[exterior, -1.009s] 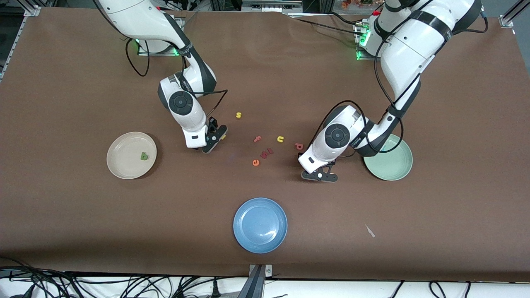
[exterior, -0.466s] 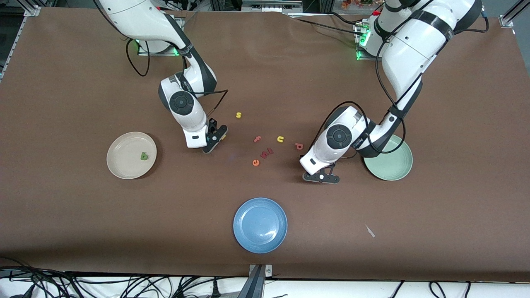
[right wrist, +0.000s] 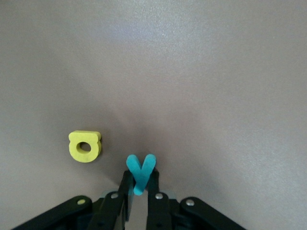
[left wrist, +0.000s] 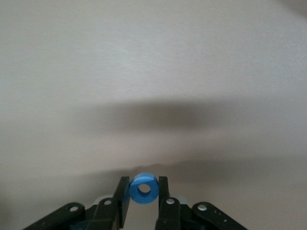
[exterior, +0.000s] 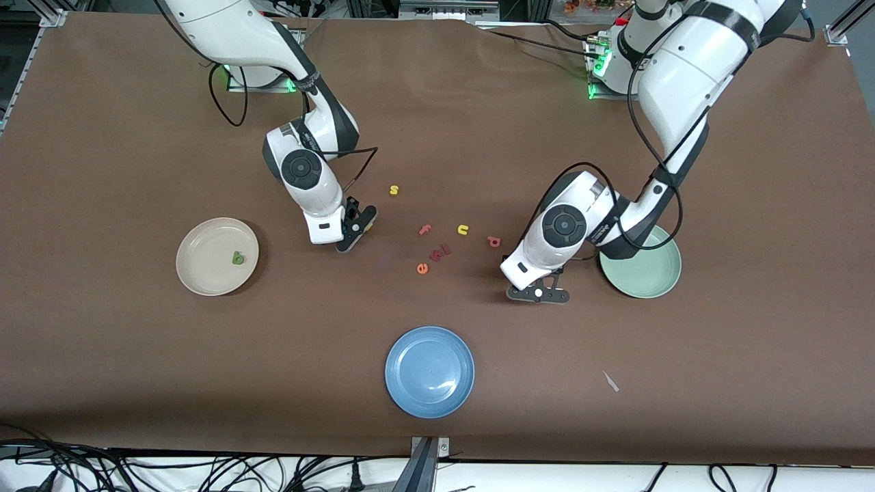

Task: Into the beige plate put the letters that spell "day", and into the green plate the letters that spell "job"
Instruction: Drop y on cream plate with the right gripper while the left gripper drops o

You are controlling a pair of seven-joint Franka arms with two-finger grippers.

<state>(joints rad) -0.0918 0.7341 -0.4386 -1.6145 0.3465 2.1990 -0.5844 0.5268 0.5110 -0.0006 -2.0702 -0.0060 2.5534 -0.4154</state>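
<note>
Two letters are gripped: the blue "o" (left wrist: 144, 189) is pinched by the left gripper (exterior: 536, 294) beside the green plate (exterior: 649, 277), and the teal "y" (right wrist: 140, 172) by the right gripper (exterior: 355, 229), with the yellow letter (right wrist: 85, 146) lying beside it. One olive letter (exterior: 237, 257) is seen in the beige plate (exterior: 198, 256).

we see blue ring "o" (left wrist: 144, 189), teal "y" (right wrist: 140, 171), yellow letter (right wrist: 85, 146), beige plate (exterior: 198, 240), green plate (exterior: 649, 281), brown table (exterior: 137, 355)

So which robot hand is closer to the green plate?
The left one. The left gripper, shut on the blue "o", is right beside the green plate. The right gripper, shut on the teal "y", is nearer the beige plate.
</note>
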